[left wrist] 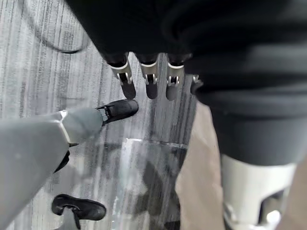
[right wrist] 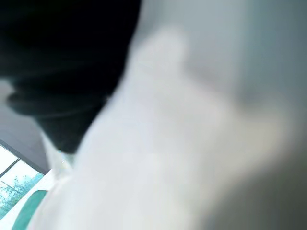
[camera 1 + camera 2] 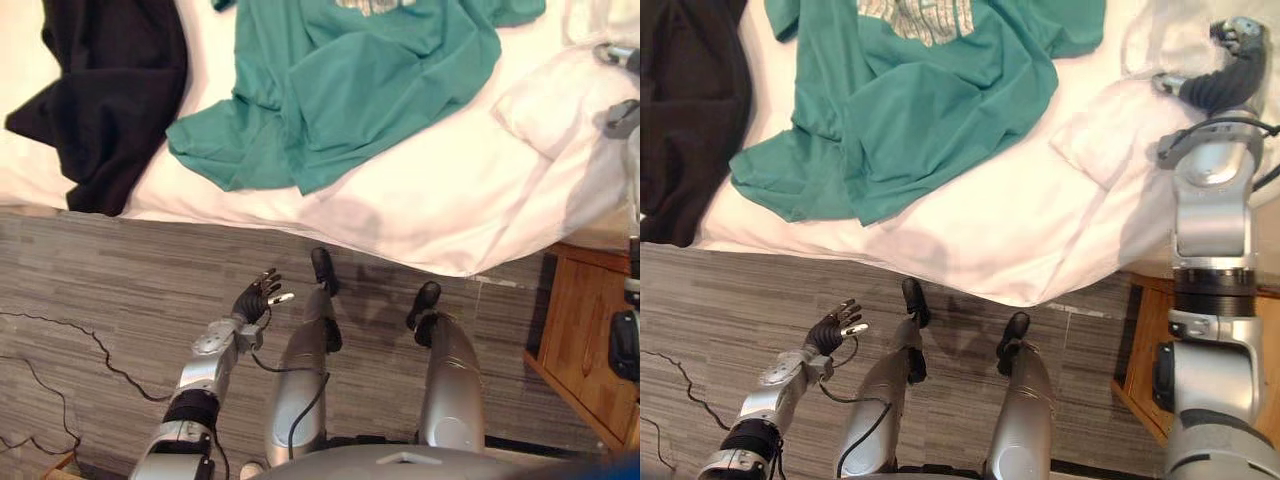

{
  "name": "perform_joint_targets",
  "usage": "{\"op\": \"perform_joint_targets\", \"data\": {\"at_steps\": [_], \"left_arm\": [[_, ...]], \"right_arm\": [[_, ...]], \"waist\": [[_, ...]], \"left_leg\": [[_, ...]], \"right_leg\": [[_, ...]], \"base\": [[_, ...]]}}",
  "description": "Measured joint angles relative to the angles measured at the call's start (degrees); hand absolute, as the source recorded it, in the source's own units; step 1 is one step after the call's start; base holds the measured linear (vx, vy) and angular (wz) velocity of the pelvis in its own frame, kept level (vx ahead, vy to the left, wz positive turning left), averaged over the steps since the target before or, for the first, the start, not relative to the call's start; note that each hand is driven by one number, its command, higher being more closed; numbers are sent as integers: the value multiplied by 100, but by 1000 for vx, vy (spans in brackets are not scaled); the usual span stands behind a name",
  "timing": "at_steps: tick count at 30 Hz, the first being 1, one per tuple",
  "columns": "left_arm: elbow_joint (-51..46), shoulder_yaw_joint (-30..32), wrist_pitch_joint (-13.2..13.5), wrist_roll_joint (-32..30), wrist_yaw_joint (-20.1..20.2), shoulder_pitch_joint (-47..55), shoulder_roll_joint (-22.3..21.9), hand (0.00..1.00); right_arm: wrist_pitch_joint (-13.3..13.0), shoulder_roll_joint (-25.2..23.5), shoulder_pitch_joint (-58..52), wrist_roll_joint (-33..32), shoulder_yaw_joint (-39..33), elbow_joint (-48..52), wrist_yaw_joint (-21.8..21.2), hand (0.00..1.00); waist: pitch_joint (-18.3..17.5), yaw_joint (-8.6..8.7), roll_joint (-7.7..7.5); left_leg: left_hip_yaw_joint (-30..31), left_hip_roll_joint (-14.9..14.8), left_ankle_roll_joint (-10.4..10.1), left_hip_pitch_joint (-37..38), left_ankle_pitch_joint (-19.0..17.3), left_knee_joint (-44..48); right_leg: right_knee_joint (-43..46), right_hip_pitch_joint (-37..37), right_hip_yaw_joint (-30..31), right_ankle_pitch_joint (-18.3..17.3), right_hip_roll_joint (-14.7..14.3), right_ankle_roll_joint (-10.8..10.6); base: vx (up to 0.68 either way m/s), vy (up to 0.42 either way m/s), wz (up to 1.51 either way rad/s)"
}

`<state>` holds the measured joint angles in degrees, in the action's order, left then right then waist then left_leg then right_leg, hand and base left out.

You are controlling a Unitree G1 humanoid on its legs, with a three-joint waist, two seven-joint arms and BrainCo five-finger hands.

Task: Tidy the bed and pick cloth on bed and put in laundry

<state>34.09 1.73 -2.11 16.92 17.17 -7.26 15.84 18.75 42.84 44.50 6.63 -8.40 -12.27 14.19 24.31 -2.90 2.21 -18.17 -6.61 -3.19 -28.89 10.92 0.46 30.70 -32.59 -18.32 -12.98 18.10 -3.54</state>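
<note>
A teal T-shirt (image 3: 350, 90) lies crumpled on the white bed (image 3: 450, 200), reaching close to the near edge. To its left a black garment (image 3: 105, 90) hangs partly over the bed's edge. My left hand (image 3: 258, 295) is low over the floor in front of the bed, open, fingers relaxed and holding nothing; the left wrist view shows its fingertips (image 1: 148, 84) straight above the floor. My right hand (image 3: 1232, 45) is raised at the far right at a see-through white bag (image 3: 1110, 130), and white cloth (image 2: 168, 143) sits very close in the right wrist view.
A wooden nightstand (image 3: 585, 340) stands on the right beside the bed. Grey wood-pattern floor (image 3: 100, 270) runs along the bed's near edge.
</note>
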Motion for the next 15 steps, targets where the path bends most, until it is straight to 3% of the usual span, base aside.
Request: {"op": "perform_joint_targets", "data": {"at_steps": [3,7,12,15], "left_arm": [[-232,-4,-18,-5,2,173,-13,0],[-373,-5,-101,-24,3,463,-46,0],[-386,-104,-120,-85,1,815,-193,0],[-358,-171,-115,-227,-6,991,-335,0]], "right_arm": [[-295,-34,-548,-423,-178,144,97,100],[-682,-596,-1566,-1090,-733,773,265,100],[-868,-1235,-2488,-1343,-1143,1487,559,100],[-919,-1702,-2792,-1562,-1423,1755,961,100]], "waist": [[0,4,-2],[-10,15,-32],[-94,53,-125],[-209,197,-202]], "left_leg": [[-58,-56,11,168,-107,70],[-242,-157,4,570,-206,36],[-595,-240,-14,1085,-238,-232],[-732,-299,-47,1224,-398,-69]], "right_leg": [[-153,274,-21,0,-63,0],[-506,765,-20,18,-208,-27],[-934,1171,109,155,-389,-104],[-1196,1417,156,297,-445,-180]], "base": [[30,-46,-5],[32,-30,-16],[62,-10,-33],[105,2,-23]]}}
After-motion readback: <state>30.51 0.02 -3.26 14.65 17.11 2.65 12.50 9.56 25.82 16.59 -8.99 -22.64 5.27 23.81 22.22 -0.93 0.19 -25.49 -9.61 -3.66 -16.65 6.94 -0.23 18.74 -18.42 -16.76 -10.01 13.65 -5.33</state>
